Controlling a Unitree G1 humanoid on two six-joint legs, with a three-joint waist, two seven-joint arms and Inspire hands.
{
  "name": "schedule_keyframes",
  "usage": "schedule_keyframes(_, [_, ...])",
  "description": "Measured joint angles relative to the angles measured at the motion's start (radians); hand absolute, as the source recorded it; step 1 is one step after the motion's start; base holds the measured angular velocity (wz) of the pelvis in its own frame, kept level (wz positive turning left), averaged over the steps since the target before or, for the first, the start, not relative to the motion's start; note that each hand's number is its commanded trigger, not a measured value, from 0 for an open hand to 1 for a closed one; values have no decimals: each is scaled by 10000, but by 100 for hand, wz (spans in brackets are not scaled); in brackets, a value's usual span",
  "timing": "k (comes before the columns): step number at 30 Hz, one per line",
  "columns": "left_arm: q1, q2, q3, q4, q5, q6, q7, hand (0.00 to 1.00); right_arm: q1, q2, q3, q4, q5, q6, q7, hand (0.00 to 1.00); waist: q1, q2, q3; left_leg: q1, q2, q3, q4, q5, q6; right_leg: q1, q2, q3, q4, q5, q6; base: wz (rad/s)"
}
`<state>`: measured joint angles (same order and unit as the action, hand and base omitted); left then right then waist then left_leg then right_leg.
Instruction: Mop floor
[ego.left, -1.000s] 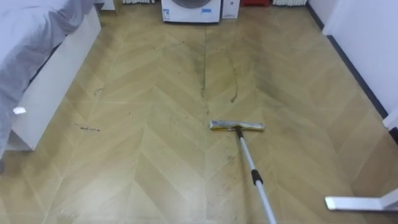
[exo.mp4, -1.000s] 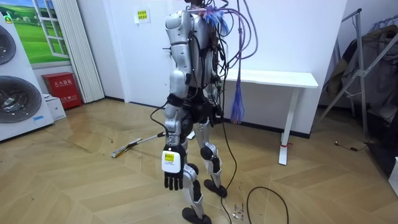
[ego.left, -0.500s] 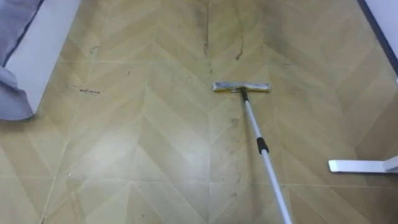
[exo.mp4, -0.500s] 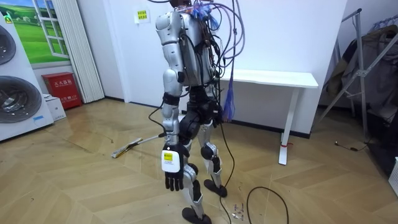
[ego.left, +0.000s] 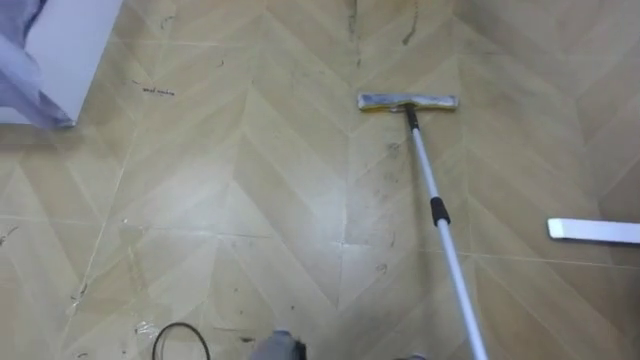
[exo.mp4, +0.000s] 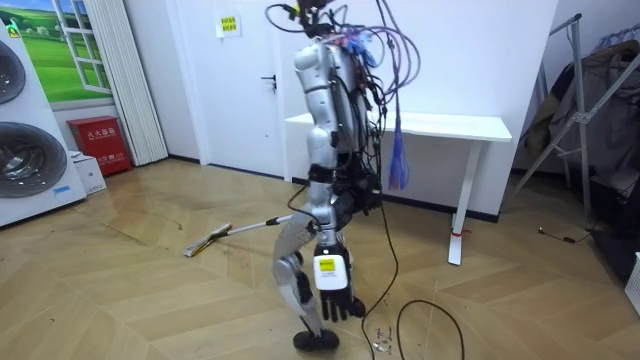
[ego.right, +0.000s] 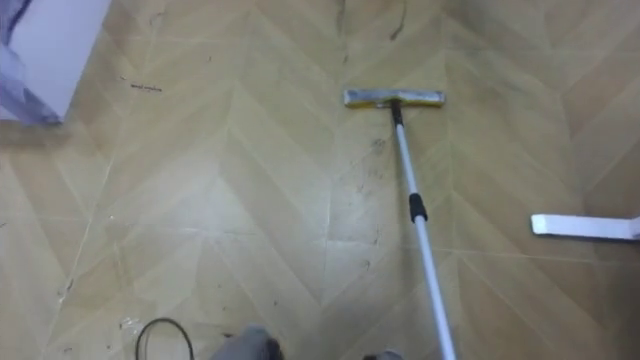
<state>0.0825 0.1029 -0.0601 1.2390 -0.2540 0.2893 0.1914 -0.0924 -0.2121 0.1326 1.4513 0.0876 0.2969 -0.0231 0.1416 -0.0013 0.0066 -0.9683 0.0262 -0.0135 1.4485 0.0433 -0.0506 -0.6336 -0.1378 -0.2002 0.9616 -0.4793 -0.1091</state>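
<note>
Basically, mop (ego.left: 434, 195) has its head down on floor (ego.left: 230, 200) straight fwd, pole running back to robot's right side, so right arm's nearer (its grip: can't tell). Room view adds left robot hand (exo.mp4: 336, 300) hanging by the leg w/ fingers relaxed, holding nothing.

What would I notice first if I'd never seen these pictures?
Probably the flat mop, its head on the wooden floor and its long pole slanting back toward the robot. In the room view, the robot stands before a white desk, its left hand hanging open beside its leg.
</note>
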Motion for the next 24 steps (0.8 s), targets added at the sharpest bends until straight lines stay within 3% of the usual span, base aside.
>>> schedule_keyframes(1, [104, -36, -89, 33, -489, -113, 11, 0, -500, -187, -22, 42, -161, 17, 175, 100, 71, -46, 30, -1030, 1, 459, 2496, 129, 76, -28, -23, 183, 133, 1, -28, -70])
schedule_keyframes(2, [98, -22, -167, 25, -748, -179, 16, 0, -799, -246, -14, 41, -220, 14, 242, 100, 74, -110, 69, -1497, -6, 752, 3377, 59, 150, -50, -60, 268, 127, 33, -87, -49])
schedule_keyframes(3, [57, 32, -222, 12, -1099, -417, 22, 0, -1471, -275, 15, 59, -246, -28, 358, 100, 146, -342, 209, -2146, -23, 1325, 4272, -151, 381, -109, -370, 491, 119, 82, -159, -35])
schedule_keyframes(4, [-25, 42, -250, 1, -1159, -728, 27, 0, -1981, -269, 57, 147, -185, -217, 417, 100, 224, -631, 384, -2537, -33, 1506, 4367, -423, 515, -91, -619, 677, 80, 116, -142, -29])
schedule_keyframes(5, [-29, 43, -320, -20, -1116, -889, 15, 0, -2155, -267, 86, 194, -135, -326, 459, 100, 280, -691, 414, -2653, -23, 1501, 4194, -560, 529, -83, -715, 678, 74, 107, -113, -8])
schedule_keyframes(6, [-44, 44, -422, -47, -999, -1091, -56, 0, -2400, -295, 152, 296, 77, -512, 490, 100, 290, -726, 414, -2676, 68, 1449, 3322, -795, 513, -44, -725, 683, 109, 36, 91, 17])
schedule_keyframes(7, [-48, 44, -425, -37, -763, -1180, -166, 0, -2436, -368, 305, 318, 418, -567, 543, 100, 290, -519, 307, -2386, 163, 1452, 1707, -991, 513, -53, -673, 524, 201, -144, 410, 28])
schedule_keyframes(8, [-58, 53, -418, -30, -636, -1203, -257, 0, -2432, -422, 432, 290, 633, -579, 593, 100, 275, -428, 257, -2118, 177, 1468, 680, -1035, 550, -93, -664, 439, 279, -248, 520, 43])
schedule_keyframes(10, [-190, 163, -351, -40, -106, -1132, -606, 0, -2160, -700, 498, 189, 1441, -640, 709, 100, 163, -62, 168, -528, 103, 1455, -3669, -1383, 571, -117, -692, 51, 609, -750, 771, 48])
schedule_keyframes(12, [-189, 354, -274, 24, 276, -883, -941, 0, -1820, -924, 506, 149, 1696, -807, 889, 100, 95, 60, 91, 673, 11, 1380, -5587, -1680, 618, 78, -727, -153, 647, -979, 803, 40])
schedule_keyframes(13, [-286, 407, -230, 21, 524, -762, -1014, 0, -1522, -1060, 508, 168, 1702, -809, 848, 100, -36, 143, 54, 1002, -239, 1515, -5971, -2565, 1249, 297, -942, -202, 616, -997, 1020, 48])
schedule_keyframes(14, [-259, 410, -203, 16, 534, -741, -1011, 0, -1311, -1131, 499, 226, 1698, -809, 802, 100, -108, 146, 46, 1074, -366, 1502, -5943, -2798, 1481, 342, -1033, -133, 707, -993, 1077, 70])
schedule_keyframes(15, [-353, 393, -205, -17, 519, -696, -981, 0, -858, -1279, 526, 346, 1717, -788, 683, 100, -280, 215, 62, 1190, -711, 1456, -5755, -3154, 1668, 77, -1066, 385, 1658, -537, 1113, 70])
schedule_keyframes(16, [-399, 351, -212, -71, 525, -673, -889, 0, -176, -1345, 588, 343, 1780, -777, 505, 100, -371, 446, -7, 1356, -888, 1362, -5450, -3589, 1836, -457, -999, 992, 2835, 645, 1057, 59])
schedule_keyframes(17, [-397, 339, -210, -156, 550, -669, -831, 0, 178, -1329, 635, 320, 1847, -744, 426, 100, -366, 540, -43, 1485, -925, 1323, -5358, -3807, 1900, -690, -901, 1260, 3334, 1244, 1065, 19])
schedule_keyframes(18, [-340, 347, -208, -335, 697, -626, -679, 0, 683, -1213, 647, 223, 2016, -617, 340, 100, -367, 805, -94, 1652, -944, 1165, -5212, -4182, 1922, -1186, -574, 1572, 3996, 1699, 1100, -9])
schedule_keyframes(20, [-457, 374, -210, -412, 731, -647, -477, 0, 1082, -876, 659, 97, 2148, -472, 197, 100, -583, 1019, -70, 1920, -948, 1086, -5273, -4411, 2087, -1942, -202, 1695, 4029, 1632, 1207, 0])
schedule_keyframes(21, [-546, 385, -203, -436, 720, -706, -429, 0, 1257, -611, 611, 9, 2213, -463, 72, 100, -773, 1085, -77, 2054, -1003, 1084, -5419, -4498, 2157, -2422, 78, 1739, 3382, 1581, 1290, 6])
schedule_keyframes(23, [-555, 311, -215, -537, 702, -772, -436, 0, 1316, -334, 554, -33, 2255, -457, -92, 100, -890, 1090, -74, 2414, -1121, 1145, -5815, -4578, 2202, -2754, 357, 1766, 1494, 1584, 1288, -8])
schedule_keyframes(24, [-546, 237, -221, -542, 725, -778, -456, 0, 1278, -243, 428, -40, 2247, -439, -130, 100, -823, 1019, -29, 2739, -1203, 1159, -6126, -4626, 2186, -2745, 428, 1542, 84, 1676, 1217, -28])
